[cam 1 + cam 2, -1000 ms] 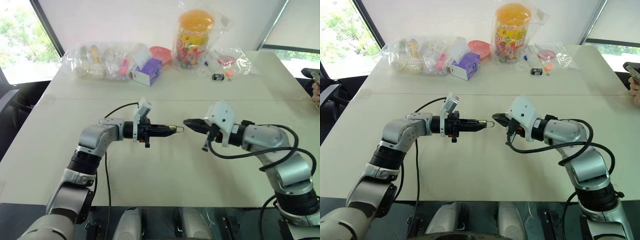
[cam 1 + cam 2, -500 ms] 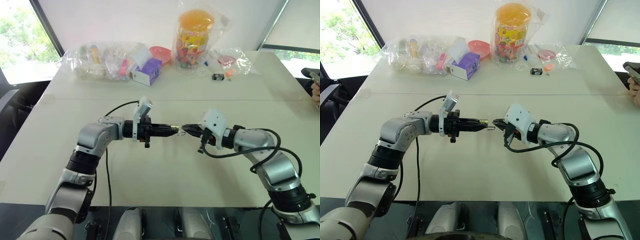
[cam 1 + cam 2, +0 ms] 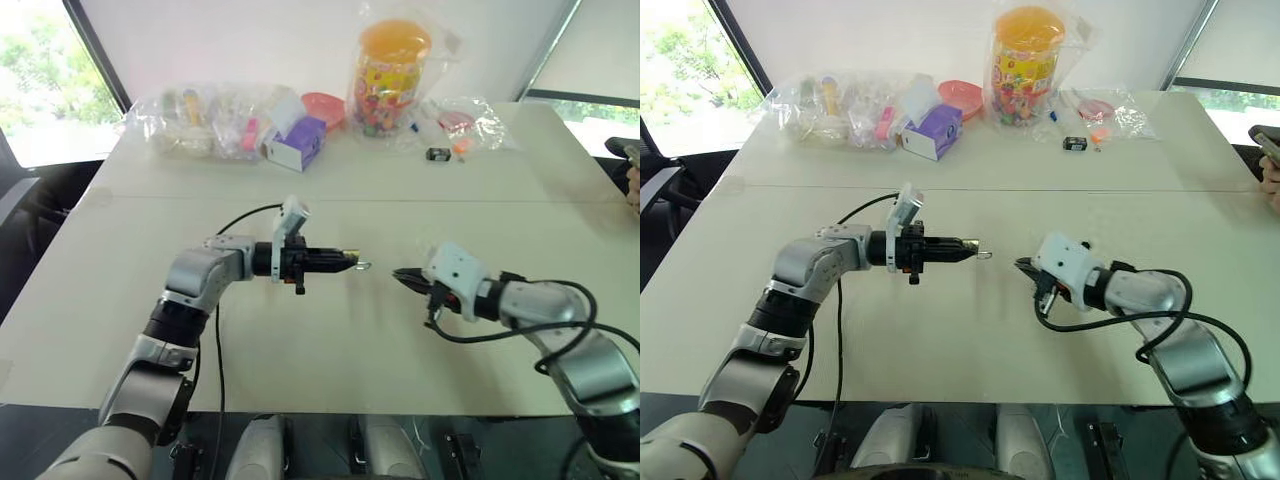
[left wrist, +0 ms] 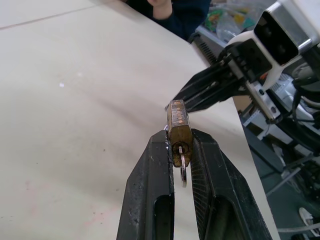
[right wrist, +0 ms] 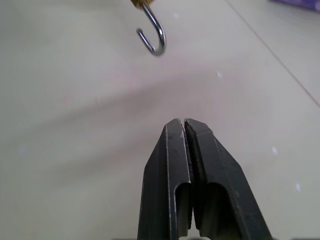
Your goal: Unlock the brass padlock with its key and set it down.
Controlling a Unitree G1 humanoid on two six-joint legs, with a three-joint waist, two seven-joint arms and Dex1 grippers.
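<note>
The left gripper [image 4: 179,150] is clamped on the brass padlock [image 4: 178,131] and holds it in the air above the pale surface [image 3: 330,340], near the middle. Its two black fingers [image 4: 150,200] press the sides of the lock body. A small silvery key sticks out of the end of the lock that sits between the fingers. The thin silvery loop [image 5: 153,34] at the other end sticks out past the fingertips toward the right gripper [image 3: 402,275] and ends in a free hooked tip.

The right gripper is closed with nothing in it; its fingers [image 5: 170,175] meet flat against each other. It sits low over the surface, apart from the lock, and points toward it.

At the far edge of the surface lie clear plastic bags of small items [image 3: 205,122], a purple and white box [image 3: 295,143], a tall jar with an orange lid [image 3: 388,75] and a small black object [image 3: 436,154].
</note>
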